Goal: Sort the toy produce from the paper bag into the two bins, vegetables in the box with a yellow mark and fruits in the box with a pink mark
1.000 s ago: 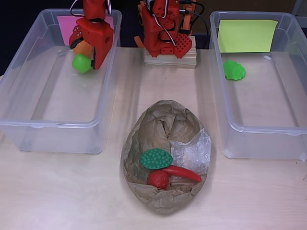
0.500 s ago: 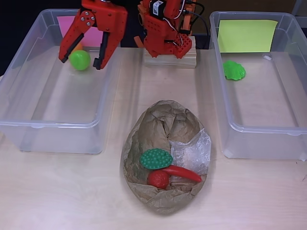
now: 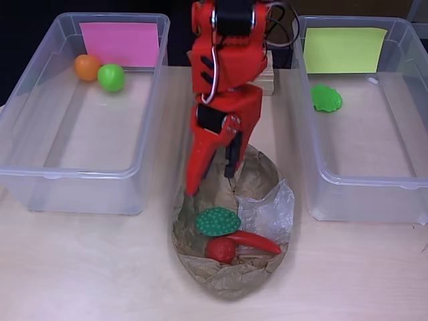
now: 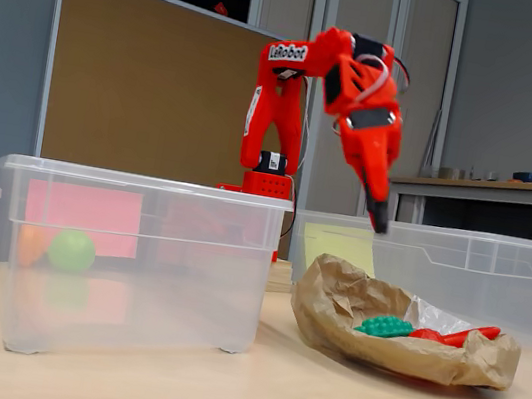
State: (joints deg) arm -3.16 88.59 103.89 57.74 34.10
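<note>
Lying crosswise in the paper bag [image 3: 231, 184], red chili [image 3: 254, 241].

Bright red-orange plastic all over this arm [image 3: 224, 60], with white "LeRobot" lettering on the upper link. Black motor blocks show between sections, thin white and black cables loop along it, and the pincer [image 3: 212, 175] tapers into two long red fingers.

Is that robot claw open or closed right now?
Open. In the overhead view the gripper has its two fingers spread apart above the paper bag, with nothing between them.
</note>
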